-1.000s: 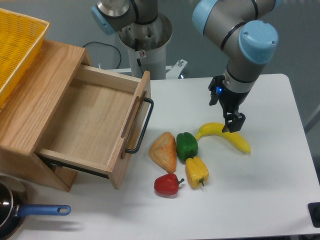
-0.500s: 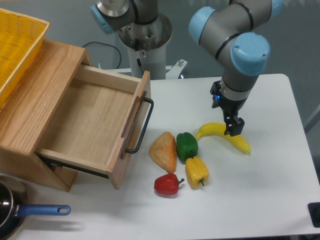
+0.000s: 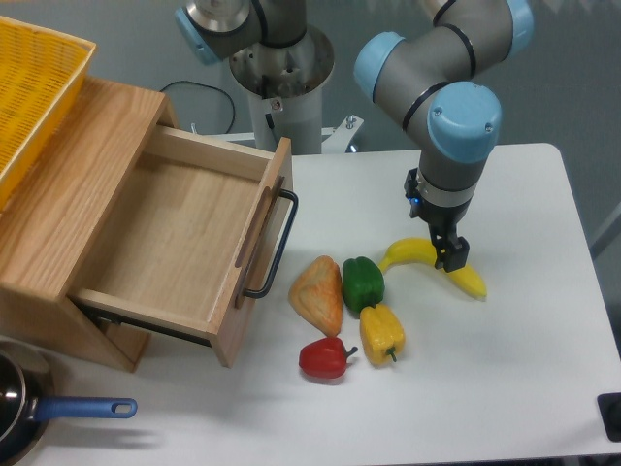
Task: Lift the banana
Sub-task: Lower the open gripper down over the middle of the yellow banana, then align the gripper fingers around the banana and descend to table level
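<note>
banana (image 3: pixel 415 253) on the white table (image 3: pixel 524 369), tool (image 3: pixel 450 258) over its middle, finger spread unclear

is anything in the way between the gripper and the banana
Nothing visible is. The gripper is still well above the middle of the banana, which lies on the white table. The nearest item, the green pepper, sits off to the side, clear of the fingers.

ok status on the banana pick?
Pincer still well above the middle of the banana, open or shut unclear. Banana flat on the table. Green pepper sits left of it, not blocking.
</note>
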